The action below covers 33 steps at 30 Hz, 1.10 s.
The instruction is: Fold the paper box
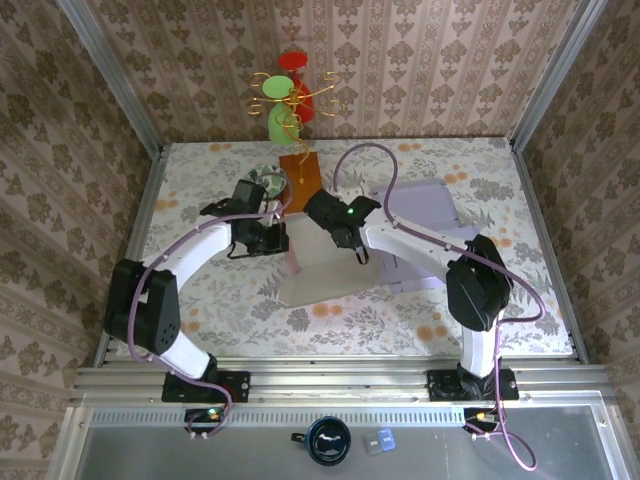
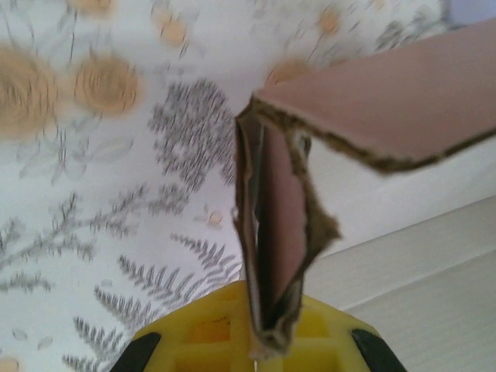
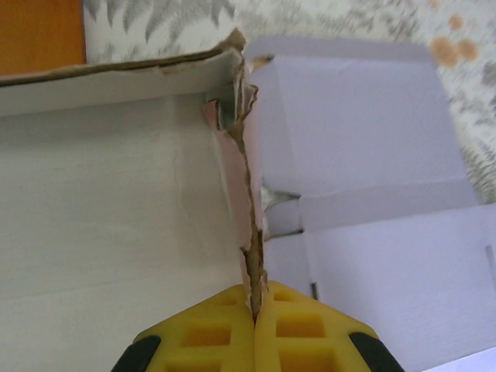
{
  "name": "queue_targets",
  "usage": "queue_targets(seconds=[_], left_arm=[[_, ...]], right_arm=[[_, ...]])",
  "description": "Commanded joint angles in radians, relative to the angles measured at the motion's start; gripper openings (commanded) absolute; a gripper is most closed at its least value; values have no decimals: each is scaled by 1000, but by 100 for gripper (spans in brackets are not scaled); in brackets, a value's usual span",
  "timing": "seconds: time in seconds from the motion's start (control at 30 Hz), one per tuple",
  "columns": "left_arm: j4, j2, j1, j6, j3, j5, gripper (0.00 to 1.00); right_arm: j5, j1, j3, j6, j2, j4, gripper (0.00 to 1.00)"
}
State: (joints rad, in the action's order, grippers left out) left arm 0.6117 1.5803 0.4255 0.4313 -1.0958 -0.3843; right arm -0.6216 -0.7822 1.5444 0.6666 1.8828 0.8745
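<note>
Paper box [image 1: 325, 282] sat at the middle of the floral table [image 1: 190, 290], between the two arms, its pink-and-white card partly raised. The left gripper [image 1: 283, 240] was clamped on the box's left wall. In the left wrist view its yellow fingers [image 2: 201, 341] were closed on a doubled, ragged-edged flap. The right gripper [image 1: 358, 254] pinched the right wall, jaws pressed together on the thin card edge. A flat lavender carton [image 1: 425, 200] lay just right of the box, and an orange block [image 1: 300, 168] stood beyond it.

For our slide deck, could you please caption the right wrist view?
Right gripper shut on a raised wall of the paper box, with flat lavender cardboard alongside.
</note>
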Motion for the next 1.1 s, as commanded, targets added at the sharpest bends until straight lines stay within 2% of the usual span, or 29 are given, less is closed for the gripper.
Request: queue_targets(seconds=[0.0,0.03,0.43,0.57,0.93,1.07], left_arm=[[136,27,25,66,-20,118,0],[148,34,62,76,-20,144,0],[243,135,156,152,-99,311,0],[253,129,181,160,-108,355,0],[278,135,199,143,-136,387,0],[283,131,199,139,-143,393,0]], right_arm=[[60,-3,-62,69,17,-43,0],[70,-3,-73,71,20,-56,0],[144,5,-201,65,44,-191,0],[161,19,-238,47,32,-229,6],[183,58,-268,26,27,-251,20],[184,68,-270,21,27,-250,21]])
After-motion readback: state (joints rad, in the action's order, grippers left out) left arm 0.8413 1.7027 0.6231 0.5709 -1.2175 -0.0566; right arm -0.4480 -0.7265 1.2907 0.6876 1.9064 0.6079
